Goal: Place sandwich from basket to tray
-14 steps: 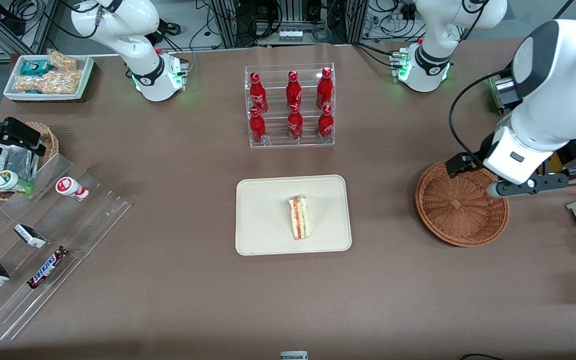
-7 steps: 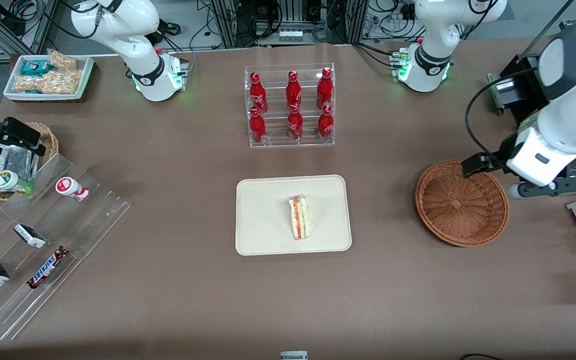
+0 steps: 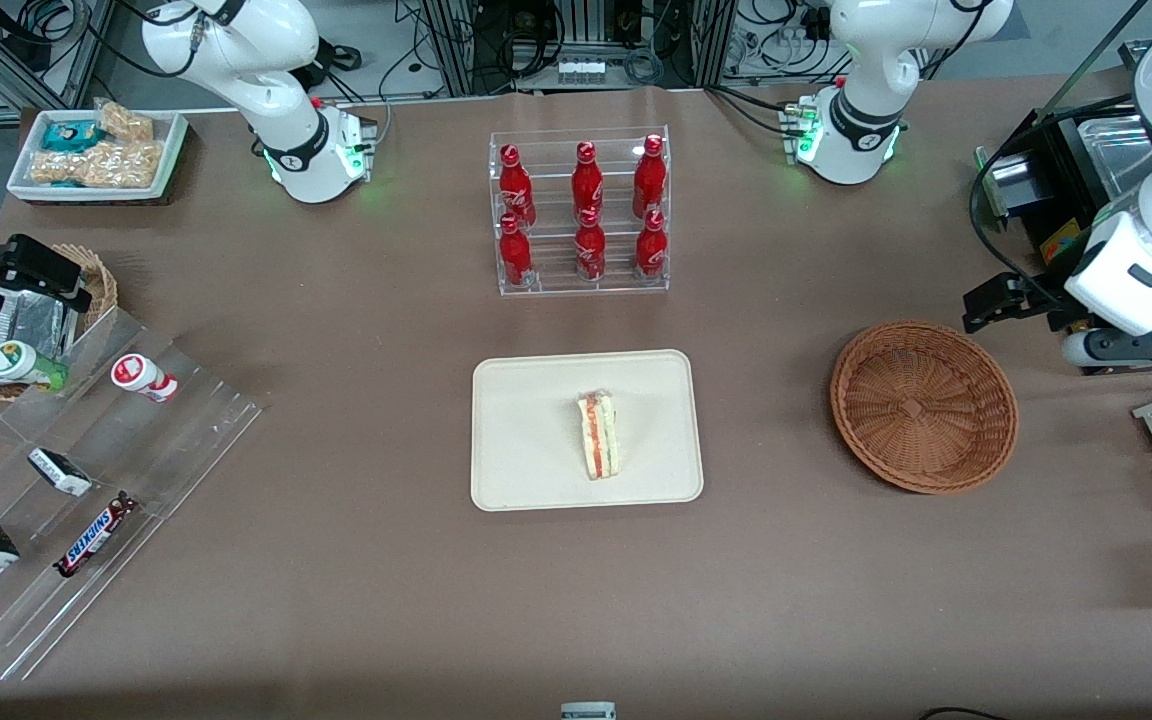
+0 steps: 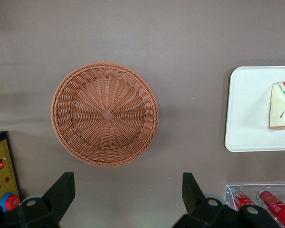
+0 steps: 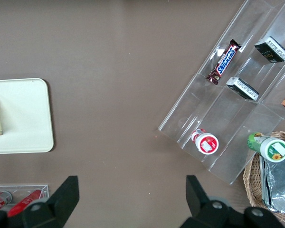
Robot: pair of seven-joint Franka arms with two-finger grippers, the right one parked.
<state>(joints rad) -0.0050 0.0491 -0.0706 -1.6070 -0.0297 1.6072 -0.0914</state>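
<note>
While the sandwich (image 3: 599,434) lies on the tray (image 3: 536,470), the gripper (image 4: 128,194) hangs in the air above bare tabletop toward the working arm's end, its two fingers (image 4: 61,194) spread wide with nothing between them. Seen from the front, the gripper (image 3: 996,303) sits just beside the basket (image 3: 924,405), a little farther from the front camera than the basket's rim and not touching it. That basket, a round woven wicker one of reddish-brown, holds nothing and rests flat on the brown table (image 3: 336,600).

Lying on its side, the sandwich shows its red, orange and green filling along the cut edge, with its narrow end pointing toward the front camera. It sits slightly toward the basket's side of the tray's middle, clear of the low rim. Tray and basket stand well apart, with open table between them.

Farther from the front camera than the tray stands a clear rack (image 3: 580,212) holding six red bottles (image 3: 587,181) in two rows. Toward the parked arm's end of the table lie a clear stepped stand (image 3: 86,500) with a candy bar (image 3: 94,535) and small packets, a foil-lined wicker basket (image 3: 31,320), and a white tray of snacks (image 3: 96,157).
</note>
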